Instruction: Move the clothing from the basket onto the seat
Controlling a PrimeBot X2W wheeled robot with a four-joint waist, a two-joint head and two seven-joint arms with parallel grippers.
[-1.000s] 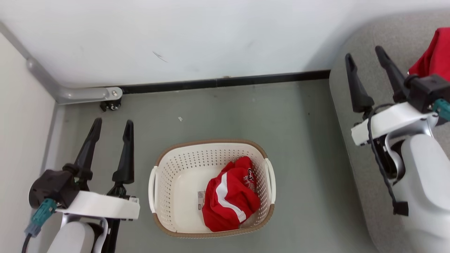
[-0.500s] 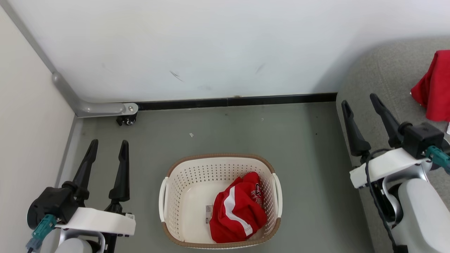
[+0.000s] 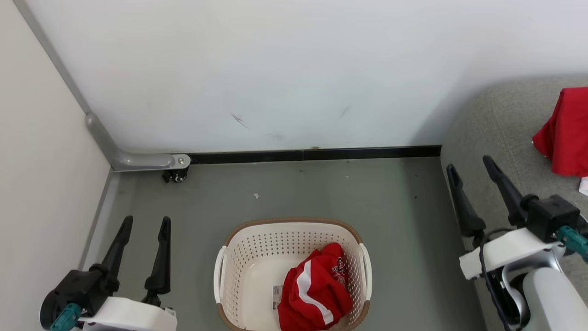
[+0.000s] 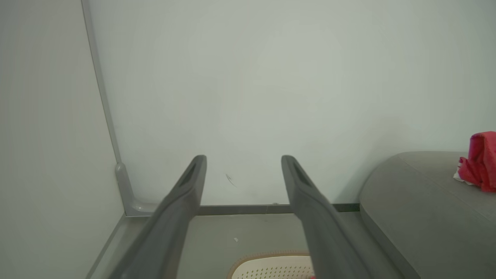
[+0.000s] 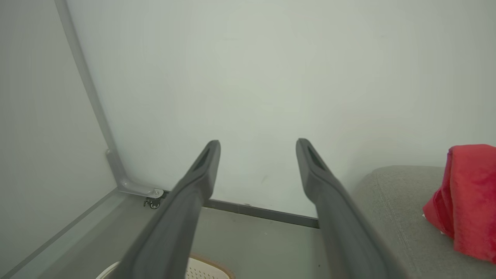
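A cream basket point(image 3: 239, 257) with a brown rim stands on the grey floor at the bottom centre of the head view. Red clothing with a white stripe point(image 3: 314, 292) lies bunched in its right half. Another red garment point(image 3: 567, 133) lies on the grey seat point(image 3: 500, 119) at the right; it also shows in the wrist views point(image 4: 480, 161) point(image 5: 467, 197). My left gripper point(image 3: 145, 224) is open, left of the basket and empty. My right gripper point(image 3: 471, 166) is open and empty over the seat's left edge, short of the garment there.
A white wall point(image 3: 275, 69) runs behind the basket with a dark baseboard point(image 3: 312, 154). A pale side panel point(image 3: 32, 161) closes in the left, with a grey corner bracket and a small caster point(image 3: 174, 174). The basket rim point(image 4: 271, 257) peeks below my left fingers.
The whole head view has shifted, so basket, floor and seat sit lower in the picture; the camera moved. Both grippers stay open and empty, lower in view. The clothing has not moved.
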